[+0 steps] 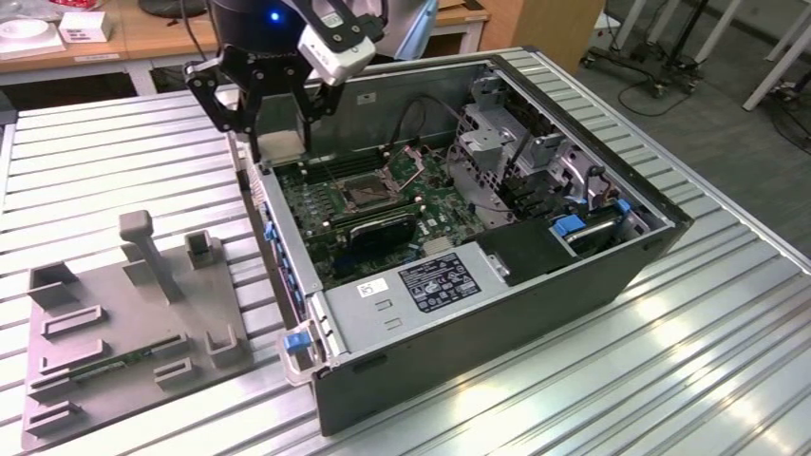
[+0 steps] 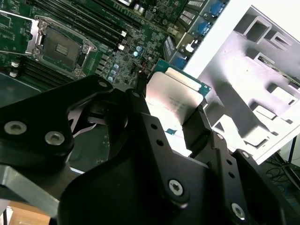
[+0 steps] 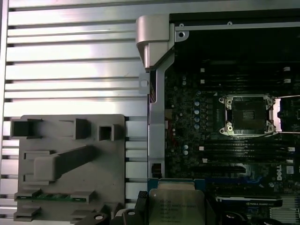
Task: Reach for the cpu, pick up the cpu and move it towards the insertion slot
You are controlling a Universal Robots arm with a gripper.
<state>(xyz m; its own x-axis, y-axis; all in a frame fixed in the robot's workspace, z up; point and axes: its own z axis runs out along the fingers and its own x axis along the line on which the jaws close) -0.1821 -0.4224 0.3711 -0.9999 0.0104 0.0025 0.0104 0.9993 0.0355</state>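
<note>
Cpu [image 2: 172, 96] in end effector [image 2: 168, 119] grip

The cpu [image 3: 176, 206] is cut off by the first wrist view's edge; in the second wrist view its lower part is hidden behind the gripper's fingers [image 2: 199, 129]

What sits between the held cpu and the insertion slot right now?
In the first wrist view, the cpu in the gripper is apart from the insertion slot; between them lie the memory slots and small motherboard components.
</note>
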